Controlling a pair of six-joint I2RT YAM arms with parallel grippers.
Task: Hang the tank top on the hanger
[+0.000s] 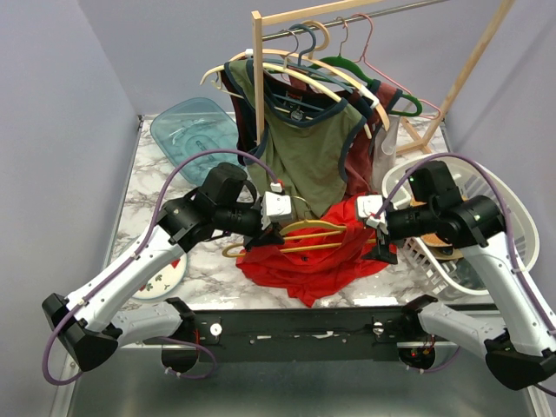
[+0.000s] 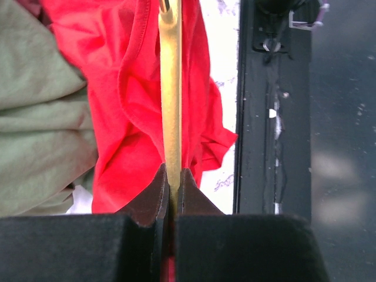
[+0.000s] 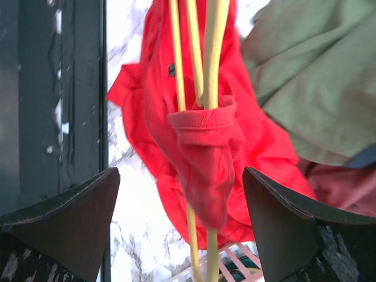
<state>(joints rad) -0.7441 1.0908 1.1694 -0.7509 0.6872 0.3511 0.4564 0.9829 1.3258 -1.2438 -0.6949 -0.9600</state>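
Hanger [image 2: 171, 88] clamped edge-on in left gripper [image 2: 170, 188]; strap of tank top [image 3: 205, 147] looped over hanger end, between wide-apart right gripper [image 3: 181, 176] fingers; remainder heaped on marble surface [image 1: 204, 271].

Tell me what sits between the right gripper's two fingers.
In the right wrist view, the open right gripper frames a strap of the tank top draped over the hanger end; neither finger touches it.

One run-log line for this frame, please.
left gripper: shut on hanger | right gripper: open | tank top: strap draped over hanger
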